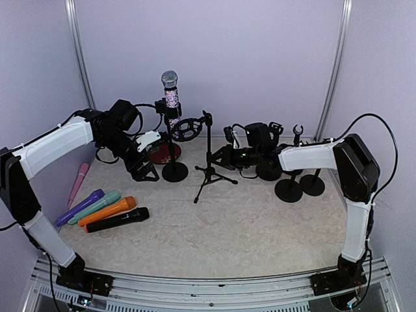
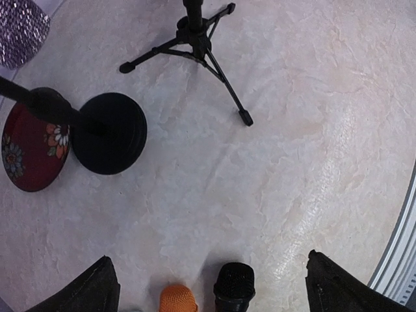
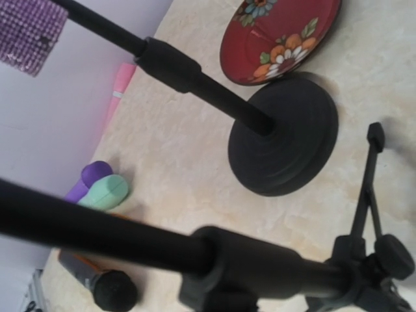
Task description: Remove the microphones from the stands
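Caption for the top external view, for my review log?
Sparkly microphone upright in its stand, left gripper open beside it, right gripper near the tripod.

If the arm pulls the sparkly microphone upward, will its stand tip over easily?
Probably not easily: the stand has a broad, round, heavy-looking base. Still, the microphone sits high on a thin pole, so a sideways pull may rock it.

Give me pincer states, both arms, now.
Left pincer: open, holding nothing.
Right pincer: nearly closed; whether it holds the tripod's pole cannot be told.
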Controlling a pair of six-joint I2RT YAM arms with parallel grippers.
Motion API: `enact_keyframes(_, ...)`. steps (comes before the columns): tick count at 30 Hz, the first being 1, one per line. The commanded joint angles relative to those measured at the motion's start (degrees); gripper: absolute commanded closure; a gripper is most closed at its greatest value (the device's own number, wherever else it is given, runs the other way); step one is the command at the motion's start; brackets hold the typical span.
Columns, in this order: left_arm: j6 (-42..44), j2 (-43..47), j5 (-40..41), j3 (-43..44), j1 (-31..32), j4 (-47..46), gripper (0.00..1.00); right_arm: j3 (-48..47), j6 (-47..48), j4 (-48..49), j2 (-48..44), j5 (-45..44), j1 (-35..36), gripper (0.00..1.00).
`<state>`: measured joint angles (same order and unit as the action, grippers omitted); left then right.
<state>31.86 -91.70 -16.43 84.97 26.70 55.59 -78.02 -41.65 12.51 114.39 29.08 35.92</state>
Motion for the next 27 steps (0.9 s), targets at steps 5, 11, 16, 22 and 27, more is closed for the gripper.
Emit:
enact_keyframes(5,-2.41,-6.97,-4.25,11.54,2.29,-0.06,0.04,-3.61,10.4,-11.35,-2.29,-8.83,1.95,1.0)
enact_keyframes(11,-2.4,-8.22,-6.04,13.11,3.0,0.2,0.04,-5.78,17.61,-17.33,-2.43,-14.78,3.76,1.0)
enact_keyframes(16,-2.41,-8.03,-6.85,12.85,3.0,0.14,0.04,-8.09,23.44,-22.25,-2.17,-21.01,6.25,1.0)
enact_keyframes(22,-2.25,-7.34,-7.56,12.63,3.03,0.71,0.04,-9.71,29.54,-25.61,-2.26,-29.26,8.93,1.0)
enact_keyframes(27,-1.9,-6.51,-7.63,11.81,3.02,1.15,0.04,-7.76,33.83,-23.55,-4.03,-34.35,10.35,1.0)
